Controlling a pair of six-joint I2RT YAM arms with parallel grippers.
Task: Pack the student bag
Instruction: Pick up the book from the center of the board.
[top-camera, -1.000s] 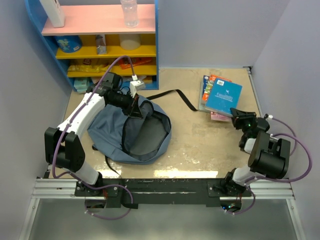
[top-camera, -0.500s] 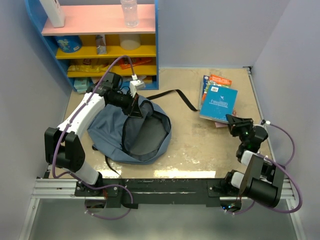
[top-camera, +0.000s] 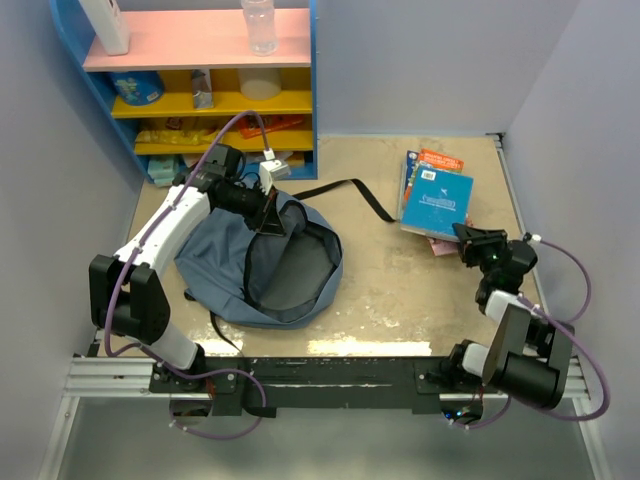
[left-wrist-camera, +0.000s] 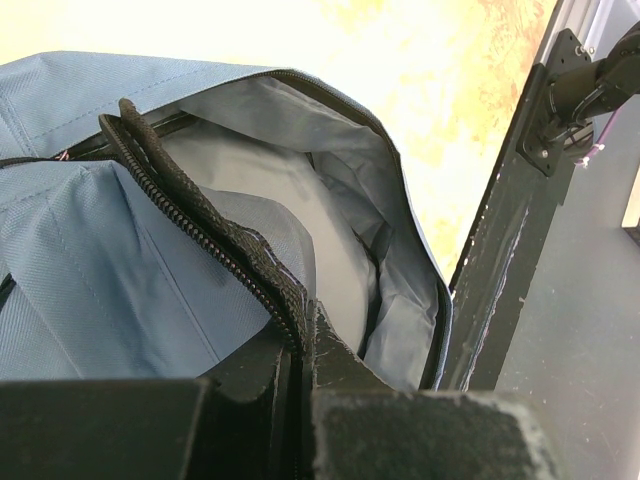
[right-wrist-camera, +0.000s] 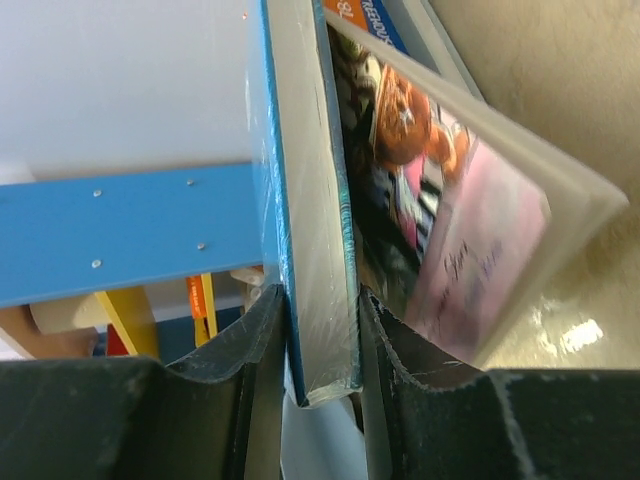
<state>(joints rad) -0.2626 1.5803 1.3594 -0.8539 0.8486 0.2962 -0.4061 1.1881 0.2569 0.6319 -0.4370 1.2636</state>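
Note:
The student bag (top-camera: 225, 265) lies slate-blue on the table's left, mouth gaping and grey lining (left-wrist-camera: 300, 210) showing. My left gripper (top-camera: 268, 215) is shut on its black zipper edge (left-wrist-camera: 200, 230) at the far rim, holding the opening up; in the left wrist view the left gripper (left-wrist-camera: 305, 325) pinches that zipper tape. At the right, my right gripper (top-camera: 466, 237) is shut on the near edge of a blue book (top-camera: 438, 198). In the right wrist view the right gripper (right-wrist-camera: 322, 345) clamps the blue book (right-wrist-camera: 305, 190), tilted up off a pink-covered book (right-wrist-camera: 490, 240) beneath.
More books (top-camera: 425, 160) lie stacked under the blue one. A blue shelf unit (top-camera: 200, 80) with a bottle (top-camera: 258, 25) and small items stands at the back left. A black bag strap (top-camera: 350, 188) trails toward the books. The arms' metal rail (top-camera: 330, 375) runs along the near edge.
The right arm swung and its gripper slid a little left, still shut on the blue book, which shifted slightly toward the near left. The left arm and bag have not moved.

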